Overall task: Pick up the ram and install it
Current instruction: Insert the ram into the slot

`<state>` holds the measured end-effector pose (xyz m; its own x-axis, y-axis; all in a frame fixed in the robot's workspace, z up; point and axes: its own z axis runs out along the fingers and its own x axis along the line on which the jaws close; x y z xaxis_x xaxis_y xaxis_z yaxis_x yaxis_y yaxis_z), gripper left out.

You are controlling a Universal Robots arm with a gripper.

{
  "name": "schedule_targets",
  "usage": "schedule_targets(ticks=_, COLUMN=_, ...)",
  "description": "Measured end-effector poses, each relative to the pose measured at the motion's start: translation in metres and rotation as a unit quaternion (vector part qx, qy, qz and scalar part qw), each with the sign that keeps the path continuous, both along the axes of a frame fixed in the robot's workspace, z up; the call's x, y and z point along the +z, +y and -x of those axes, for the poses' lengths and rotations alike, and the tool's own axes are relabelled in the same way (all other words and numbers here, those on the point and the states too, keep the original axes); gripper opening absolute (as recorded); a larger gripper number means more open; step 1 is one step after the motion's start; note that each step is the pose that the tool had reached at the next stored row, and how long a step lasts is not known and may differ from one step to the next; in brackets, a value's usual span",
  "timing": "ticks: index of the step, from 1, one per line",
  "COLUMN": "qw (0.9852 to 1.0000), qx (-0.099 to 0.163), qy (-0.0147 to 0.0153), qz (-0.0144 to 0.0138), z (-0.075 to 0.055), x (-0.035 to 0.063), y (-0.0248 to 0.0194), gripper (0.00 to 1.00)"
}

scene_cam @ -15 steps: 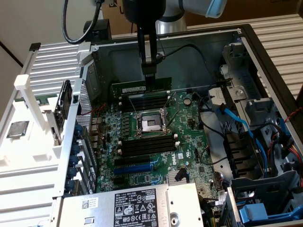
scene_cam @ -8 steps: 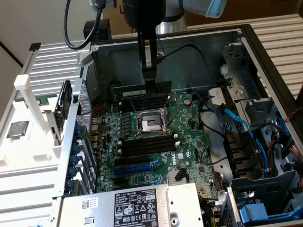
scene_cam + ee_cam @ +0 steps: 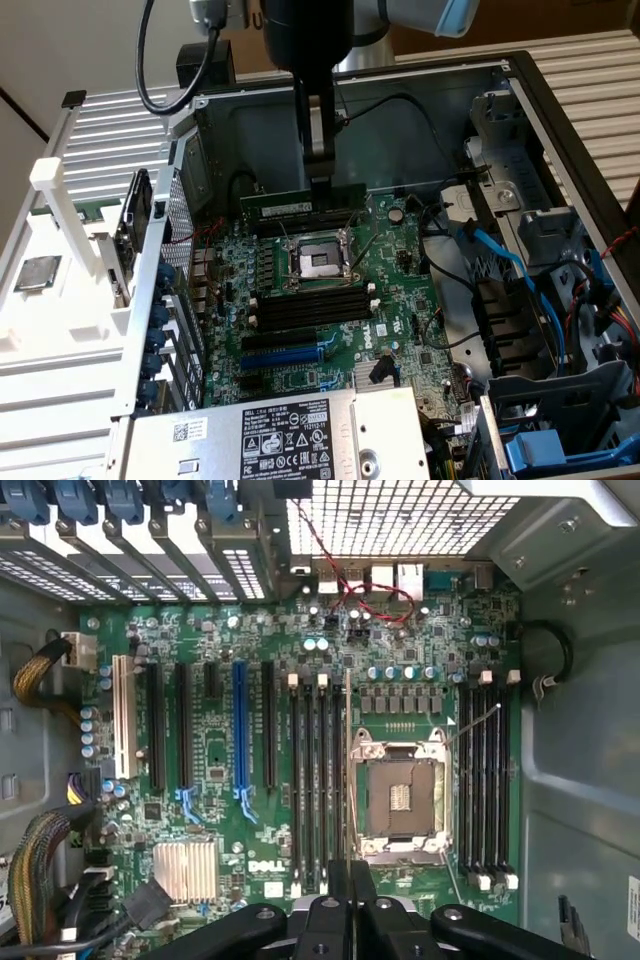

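Now the fingers (image 3: 322, 188) clamp the one ram (image 3: 290, 208), by one empty socket (image 3: 315, 262) between two memory-slot banks (image 3: 310, 305)

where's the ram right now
In the exterior view the ram is clamped in the fingers inside the open computer case, just above the memory slots beyond the empty processor socket.

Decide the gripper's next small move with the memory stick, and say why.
Probably lower slowly: the gripper holds the long green ram stick above the green motherboard, parallel to the long black memory slots but not yet seated.
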<state>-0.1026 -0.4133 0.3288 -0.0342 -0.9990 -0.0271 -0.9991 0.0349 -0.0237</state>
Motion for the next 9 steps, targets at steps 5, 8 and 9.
schedule_targets(ticks=5, qw=1.0000, qx=0.000, qy=0.0000, qz=0.0000, z=-0.002, x=-0.0020, y=-0.0087, gripper=0.12)
schedule_targets(ticks=8, qw=1.0000, qx=0.000, qy=0.0000, qz=0.0000, z=-0.002, x=-0.0081, y=-0.0139, gripper=0.12)
schedule_targets(ticks=9, qw=1.0000, qx=0.000, qy=0.0000, qz=0.0001, z=-0.002, x=-0.0085, y=-0.0146, gripper=0.12)
